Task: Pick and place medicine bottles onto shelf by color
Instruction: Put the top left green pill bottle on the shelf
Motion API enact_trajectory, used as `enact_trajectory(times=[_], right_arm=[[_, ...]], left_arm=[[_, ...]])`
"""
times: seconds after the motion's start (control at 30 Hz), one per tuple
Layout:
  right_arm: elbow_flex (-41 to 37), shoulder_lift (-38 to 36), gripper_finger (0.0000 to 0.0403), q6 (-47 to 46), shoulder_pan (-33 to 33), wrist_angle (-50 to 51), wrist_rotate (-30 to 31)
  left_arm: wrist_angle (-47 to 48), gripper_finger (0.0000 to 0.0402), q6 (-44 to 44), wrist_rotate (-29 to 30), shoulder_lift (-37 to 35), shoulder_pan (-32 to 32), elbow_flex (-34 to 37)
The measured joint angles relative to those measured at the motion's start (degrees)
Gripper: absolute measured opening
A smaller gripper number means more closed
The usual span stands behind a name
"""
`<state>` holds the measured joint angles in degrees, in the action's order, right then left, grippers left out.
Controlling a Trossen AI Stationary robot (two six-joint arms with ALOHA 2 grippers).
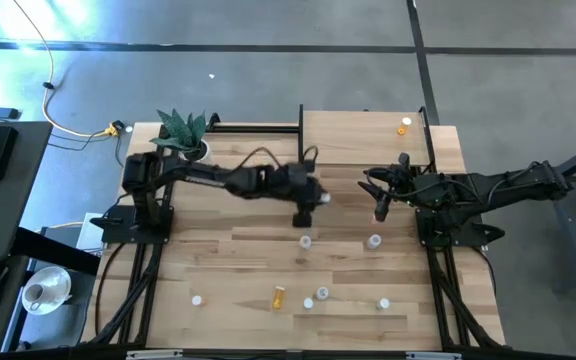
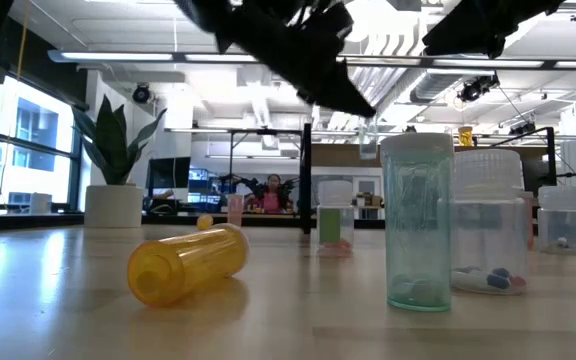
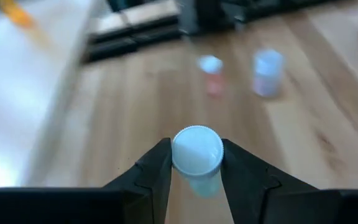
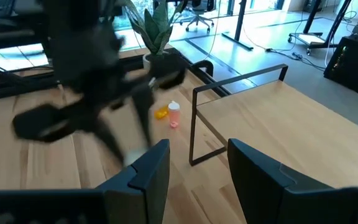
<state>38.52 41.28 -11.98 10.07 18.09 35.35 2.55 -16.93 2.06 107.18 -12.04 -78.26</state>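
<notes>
Bottle with a white cap (image 3: 197, 151) sits between the fingers of my left gripper (image 3: 195, 163), which is closed on it just under the cap. It stands upright, so its long axis points toward the wrist camera and I see mostly the round cap. From above, this gripper (image 1: 306, 207) is over the middle of the table (image 1: 238, 255), and the shelf (image 1: 363, 135) lies beyond it, toward the far edge and a little to the right. I judge the carry must go that way. One orange bottle (image 1: 404, 126) already stands on the shelf near its far right corner.

My right gripper (image 1: 380, 203) waits beside the shelf, nearer to it than the left one, fingers partly apart and holding nothing. Other bottles remain on the table, one orange bottle (image 2: 188, 263) lying on its side.
</notes>
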Motion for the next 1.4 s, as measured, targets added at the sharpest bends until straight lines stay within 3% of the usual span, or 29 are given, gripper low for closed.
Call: enact_trajectory(times=[0.23, 0.43, 0.67, 0.9, 1.4], right_arm=[[0.0, 0.0, 0.0154, -0.2, 0.0, 0.52, -0.02], [0.0, 0.0, 0.0154, -1.88, 0.02, 1.73, -0.07], [0.0, 0.0, 0.0154, -3.02, 0.01, 2.45, -0.07], [0.0, 0.0, 0.0154, -2.4, 0.02, 2.27, -0.03], [0.0, 0.0, 0.0154, -1.47, 0.01, 2.21, 0.0]], left_arm=[[7.44, 0.0113, -1.13, 0.12, -0.17, -6.16, -10.8], [10.11, 0.0113, -1.98, -0.14, -0.15, -12.66, -15.25], [10.33, 0.0113, -1.17, -5.63, 0.98, -19.93, -15.43], [9.65, 0.0113, -0.75, -6.48, 4.27, -22.48, -15.38], [6.59, 0.0113, -1.23, -0.84, 7.26, -23.57, -15.43]])
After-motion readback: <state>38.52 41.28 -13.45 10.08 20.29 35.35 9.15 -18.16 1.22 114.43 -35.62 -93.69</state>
